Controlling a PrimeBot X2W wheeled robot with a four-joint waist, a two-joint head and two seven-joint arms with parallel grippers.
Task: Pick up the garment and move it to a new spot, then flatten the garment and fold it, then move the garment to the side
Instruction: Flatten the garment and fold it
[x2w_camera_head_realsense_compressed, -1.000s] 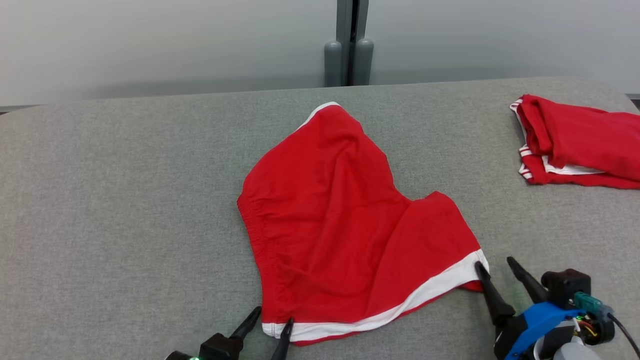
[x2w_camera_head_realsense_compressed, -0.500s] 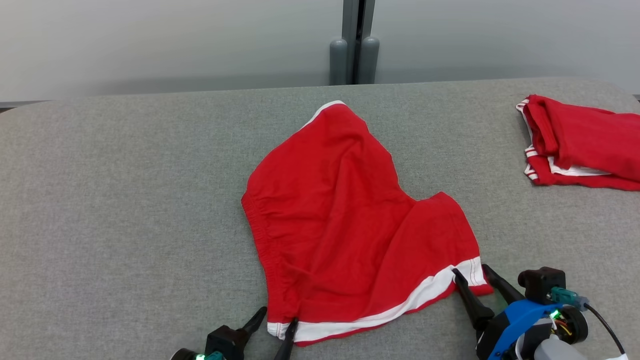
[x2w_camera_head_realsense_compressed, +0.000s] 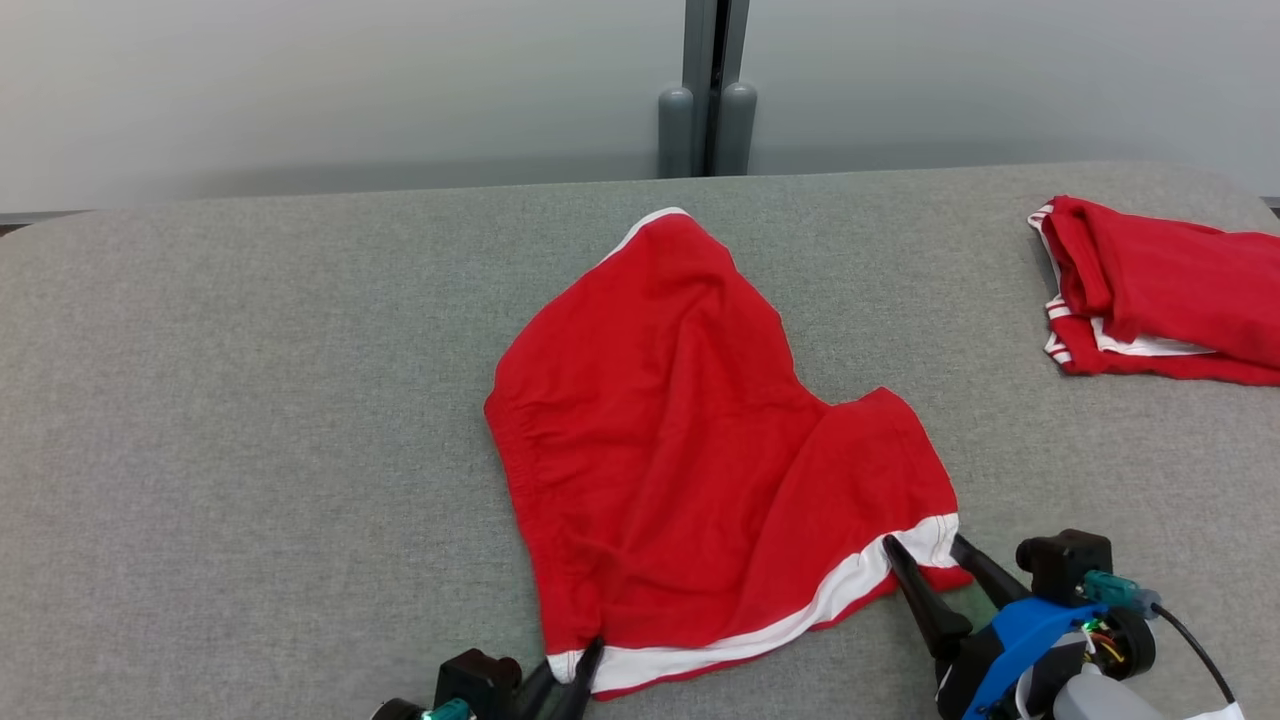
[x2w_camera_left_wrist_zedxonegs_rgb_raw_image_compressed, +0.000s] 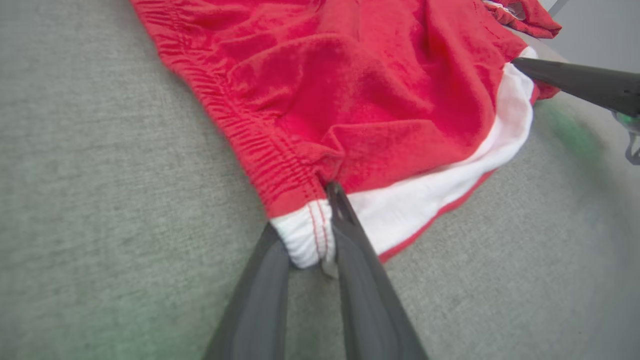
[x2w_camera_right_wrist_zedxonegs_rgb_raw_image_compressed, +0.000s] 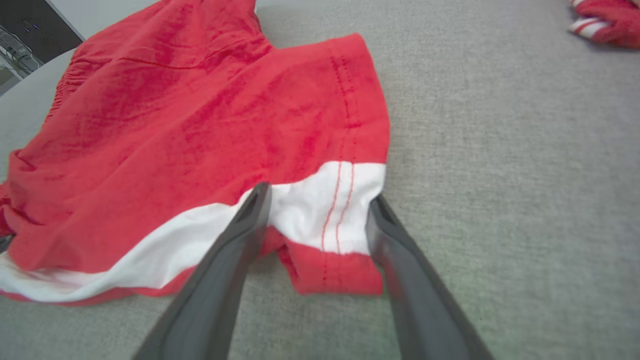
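Observation:
The garment (x2w_camera_head_realsense_compressed: 680, 430) is a pair of red shorts with a white band along its near hem, spread crumpled on the grey table (x2w_camera_head_realsense_compressed: 250, 400). My left gripper (x2w_camera_head_realsense_compressed: 573, 662) sits at its near left corner, shut on the white waistband end (x2w_camera_left_wrist_zedxonegs_rgb_raw_image_compressed: 305, 240), which is pinched between the two dark fingers. My right gripper (x2w_camera_head_realsense_compressed: 922, 542) is at the near right corner, open. Its fingers straddle the white band (x2w_camera_right_wrist_zedxonegs_rgb_raw_image_compressed: 325, 210) without squeezing it. The left wrist view shows one right finger (x2w_camera_left_wrist_zedxonegs_rgb_raw_image_compressed: 575, 82) touching the near hem of the garment (x2w_camera_left_wrist_zedxonegs_rgb_raw_image_compressed: 350, 85).
A second red and white garment (x2w_camera_head_realsense_compressed: 1160, 290) lies folded at the table's far right edge. A grey post (x2w_camera_head_realsense_compressed: 705, 100) stands behind the table against a pale wall. Bare grey cloth stretches left of the shorts and behind them.
My left gripper has closed on the near left corner. My right gripper has slid left and forward until its fingers stand on both sides of the near right corner.

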